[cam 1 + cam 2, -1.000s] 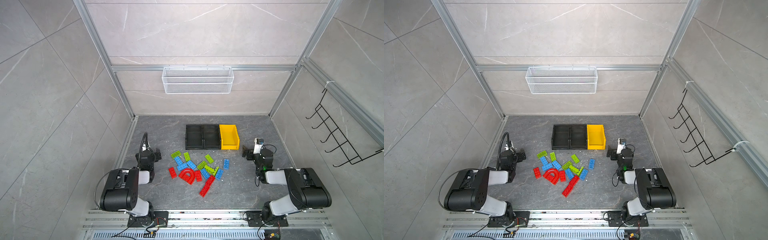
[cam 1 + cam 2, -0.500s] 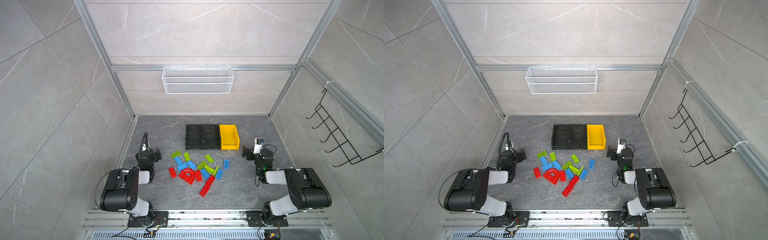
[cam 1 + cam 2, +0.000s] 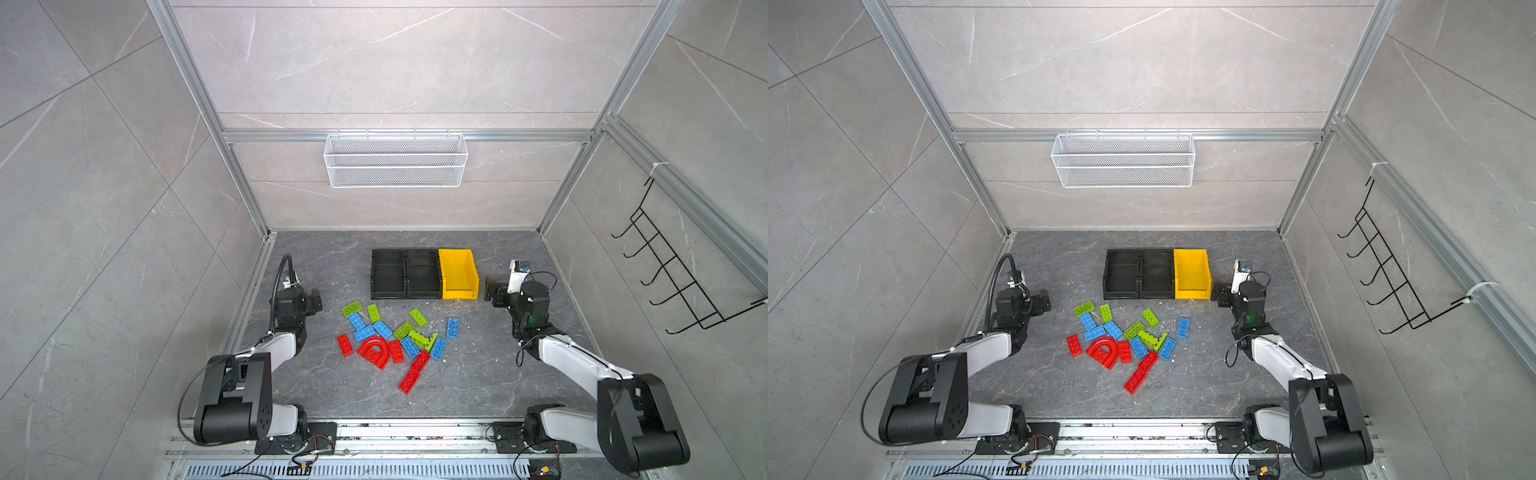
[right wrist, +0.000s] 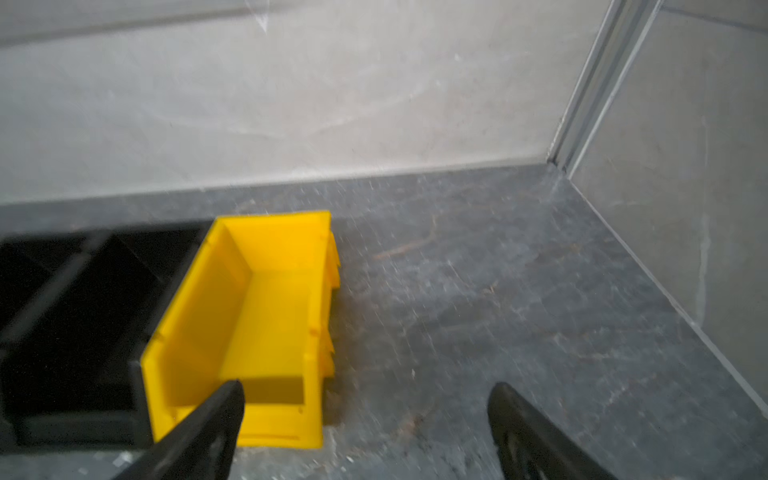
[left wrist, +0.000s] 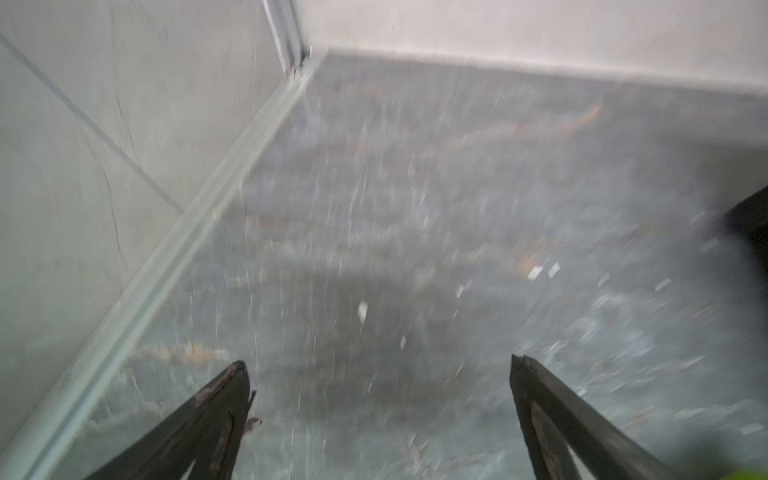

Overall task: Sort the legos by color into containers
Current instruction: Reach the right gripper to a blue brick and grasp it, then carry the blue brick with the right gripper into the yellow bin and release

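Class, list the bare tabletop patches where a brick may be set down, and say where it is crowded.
Free: behind the bins to the back wall; between brick pile and right arm; between pile and front rail. Crowded: the pile itself.

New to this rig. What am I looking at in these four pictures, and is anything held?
Two robot arms stand at the near edge of a grey table. Two pictures come from a stereo camera overhead; the other two from a camera on each arm's wrist. Red, green and blue legos lie loose mid-table, behind them two black bins and a yellow bin, all empty. The left gripper and right gripper are both open, holding nothing; the right one is beside the yellow bin.
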You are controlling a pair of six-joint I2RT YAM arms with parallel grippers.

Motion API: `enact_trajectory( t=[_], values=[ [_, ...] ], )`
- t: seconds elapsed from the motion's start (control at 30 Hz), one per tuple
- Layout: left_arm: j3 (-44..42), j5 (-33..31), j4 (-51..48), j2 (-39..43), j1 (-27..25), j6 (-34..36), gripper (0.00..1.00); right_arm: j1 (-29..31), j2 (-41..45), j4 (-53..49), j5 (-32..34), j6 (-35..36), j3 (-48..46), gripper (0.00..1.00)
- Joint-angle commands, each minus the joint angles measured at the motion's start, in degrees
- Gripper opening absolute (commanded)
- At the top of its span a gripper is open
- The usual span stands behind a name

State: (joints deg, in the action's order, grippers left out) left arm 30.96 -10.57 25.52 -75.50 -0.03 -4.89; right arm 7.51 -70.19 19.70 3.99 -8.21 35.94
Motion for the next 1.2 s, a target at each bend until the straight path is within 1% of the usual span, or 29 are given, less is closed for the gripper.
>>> enact_trajectory(
  t=[0.0,0.07,0.1,0.17,0.27,0.33,0.4,0.53,0.67,0.77,0.87,1.03,1.17],
  values=[
    [1.9,7.9,-7.4,8.2,-1.9,-6.5,1.0,4.4,0.0,-27.4,-1.6,-7.9,9.9,0.88],
    [2.1,7.7,-9.8,11.1,-4.9,-8.5,1.0,8.0,-1.9,-35.2,-1.0,-9.6,13.5,0.86],
    [2.2,7.2,-11.4,12.2,-6.6,-8.8,1.0,9.8,-2.6,-37.5,-1.0,-10.3,14.2,0.84],
    [1.7,5.0,-12.7,13.1,-10.6,-10.3,1.0,12.4,-3.8,-39.6,-1.2,-11.9,14.4,0.81],
    [0.6,4.6,-12.2,12.4,-16.4,-10.1,1.0,15.6,-6.3,-41.4,-1.8,-14.2,15.0,0.78],
    [-0.5,5.1,-10.6,11.3,-18.3,-9.1,1.0,16.9,-8.7,-42.4,-1.3,-14.9,15.5,0.75],
    [-2.3,5.6,-6.9,10.5,-18.6,-9.9,1.0,18.3,-11.4,-43.4,-1.3,-15.6,16.1,0.73],
    [-1.5,7.6,-8.7,11.1,-18.7,-10.6,1.0,20.7,-15.5,-42.2,-0.5,-17.4,16.3,0.69],
    [-2.0,5.9,-9.9,12.5,-18.7,-11.2,1.0,21.3,-19.8,-41.9,0.0,-18.0,16.4,0.67],
    [-2.1,5.9,-10.1,13.9,-18.6,-11.5,1.0,21.4,-22.6,-40.8,-0.5,-18.5,16.5,0.66],
    [-2.4,6.0,-10.4,15.1,-18.7,-11.7,1.0,21.6,-24.3,-40.9,-0.2,-18.8,16.9,0.63],
    [-2.9,3.5,-10.7,16.0,-18.6,-11.5,1.0,21.6,-25.7,-41.6,1.6,-17.9,17.3,0.55],
    [-2.7,4.0,-11.1,16.4,-18.6,-11.5,1.0,21.6,-26.2,-41.6,1.5,-17.6,17.5,0.45]
  ],
)
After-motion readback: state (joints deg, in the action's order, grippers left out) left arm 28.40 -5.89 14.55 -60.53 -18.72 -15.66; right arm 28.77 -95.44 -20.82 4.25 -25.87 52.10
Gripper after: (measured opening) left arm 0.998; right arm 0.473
